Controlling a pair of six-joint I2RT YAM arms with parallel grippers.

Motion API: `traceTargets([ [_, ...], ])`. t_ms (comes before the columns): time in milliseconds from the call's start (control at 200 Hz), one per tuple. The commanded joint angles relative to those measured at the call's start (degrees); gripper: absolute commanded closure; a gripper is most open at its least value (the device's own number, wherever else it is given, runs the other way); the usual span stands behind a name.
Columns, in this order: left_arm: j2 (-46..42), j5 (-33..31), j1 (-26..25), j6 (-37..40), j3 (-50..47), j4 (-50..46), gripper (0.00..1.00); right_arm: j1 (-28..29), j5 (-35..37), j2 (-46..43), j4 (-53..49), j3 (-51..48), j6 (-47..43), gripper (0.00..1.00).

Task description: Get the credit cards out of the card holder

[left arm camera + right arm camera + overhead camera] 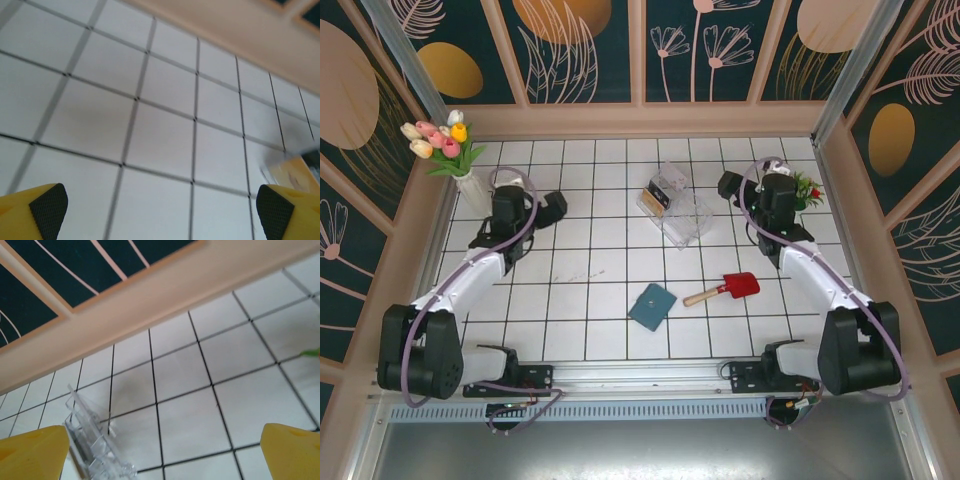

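Find card holder (652, 306) flat on bench (590, 330), about mid-width and toward the near edge, folded shut, turned corner-on to the tile lines. Judge cards to sit inside the fold. No card edge offered from above, so the fold likely has to be opened first, with one hand pinning and the other lifting the flap or drawing a card.

Note toy shovel (725, 289) just right of holder, handle end near it but apart. Worth minding on any approach from the right.

Note clear box (675, 205) farther back, well apart from holder. Catch its edge low left in right wrist view.

Place left hand (552, 207) at back left, near tulip vase (470, 185), well apart from holder. Read as spread wide and empty: black pads (47, 206) at the lower corners of left wrist view, bare tiles between.

Place right hand (732, 185) at back right, just beside box, likewise spread wide and empty. Yellow fingertips (35, 452) at the frame corners, pointed toward the back wall.

Judge both as moving, still out of the way, leaving holder unobstructed. Task not yet begun; holder untouched.
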Motion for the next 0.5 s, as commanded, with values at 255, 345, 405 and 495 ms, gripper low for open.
traceTargets([
  [255, 10.5, 0.5, -23.8, -7.0, 7.6, -9.5, 0.02, 0.6, -1.9, 3.5, -8.8, 4.2, 6.8, 0.01],
  [345, 15.2, -0.6, -31.0, -5.4, 12.3, -12.4, 0.02, 0.6, -1.3, 3.7, -9.2, 4.2, 7.2, 0.01],
  [405, 18.4, -1.7, -35.1, -3.5, 16.1, -16.1, 0.02, 0.6, -0.9, 3.2, -8.6, 3.5, 7.3, 0.01],
  [495, 23.1, -3.2, -39.3, -1.5, 21.3, -22.6, 0.02, 0.6, 0.5, 2.5, -8.4, 3.2, 7.2, 0.01],
])
